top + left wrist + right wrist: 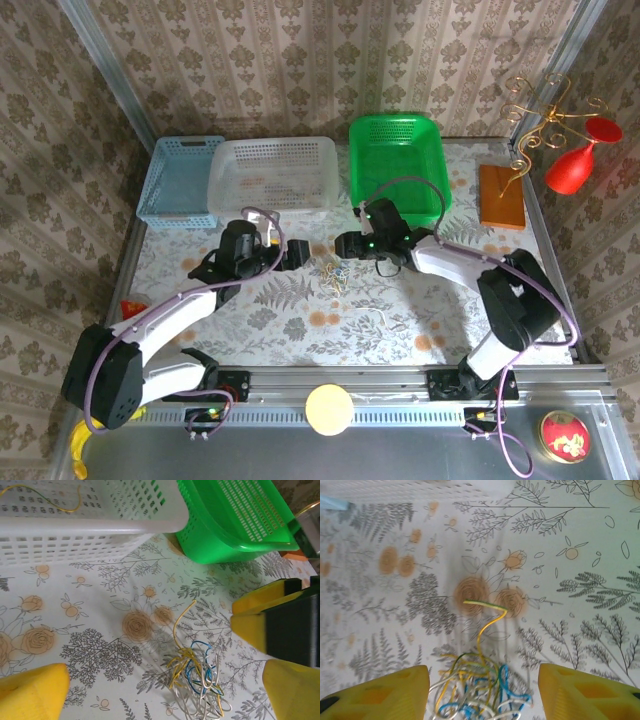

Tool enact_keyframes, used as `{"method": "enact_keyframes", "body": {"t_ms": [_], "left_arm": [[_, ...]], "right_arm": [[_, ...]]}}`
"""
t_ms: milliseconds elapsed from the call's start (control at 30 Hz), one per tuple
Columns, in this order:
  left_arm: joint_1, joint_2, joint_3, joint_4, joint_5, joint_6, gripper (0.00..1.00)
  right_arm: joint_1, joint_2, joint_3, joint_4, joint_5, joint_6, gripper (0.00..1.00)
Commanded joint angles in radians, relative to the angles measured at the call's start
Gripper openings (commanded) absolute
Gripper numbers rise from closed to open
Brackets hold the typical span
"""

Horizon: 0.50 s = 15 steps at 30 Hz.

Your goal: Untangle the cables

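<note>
The cables (pixel 333 277) lie as a small tangled clump of thin yellow, blue, white and green wires on the floral tablecloth, between the two arms. In the left wrist view the cables (pixel 197 680) rest on the cloth between my wide-open left gripper (pixel 160 695), with one yellow end curving away from the clump. My left gripper (pixel 303 256) sits just left of the clump. My right gripper (pixel 345 247) is just above and right of it. In the right wrist view the cables (pixel 480 690) lie loose between the spread yellow fingers (pixel 590 690) of my open right gripper (pixel 485 695).
Three baskets line the back: blue (pixel 180 180), white (pixel 272 150) with a yellow wire (pixel 45 500) inside, and green (pixel 397 130). An orange block (pixel 501 195), a gold curly wire stand (pixel 540 115) and a red glass (pixel 575 165) stand at the back right.
</note>
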<state>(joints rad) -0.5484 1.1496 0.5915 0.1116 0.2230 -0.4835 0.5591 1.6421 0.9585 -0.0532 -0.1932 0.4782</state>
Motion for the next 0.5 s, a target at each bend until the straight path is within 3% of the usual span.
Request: {"method": "enact_keyframes", "body": {"t_ms": [0,300,467], "left_arm": [[0.017,-0.011,-0.013,0.019,-0.016,-0.033,1.00],[0.034,0.001,-0.018,0.041,0.007,-0.041,1.00],[0.038,0.002,-0.025,0.055,0.016,-0.044,1.00]], "right_arm": [[0.021,0.066,0.058,-0.023,0.102,-0.079,0.66],[0.039,0.217,0.176,-0.015,0.187,-0.097,0.69],[0.038,0.279,0.219,-0.007,0.192,-0.098,0.62]]}}
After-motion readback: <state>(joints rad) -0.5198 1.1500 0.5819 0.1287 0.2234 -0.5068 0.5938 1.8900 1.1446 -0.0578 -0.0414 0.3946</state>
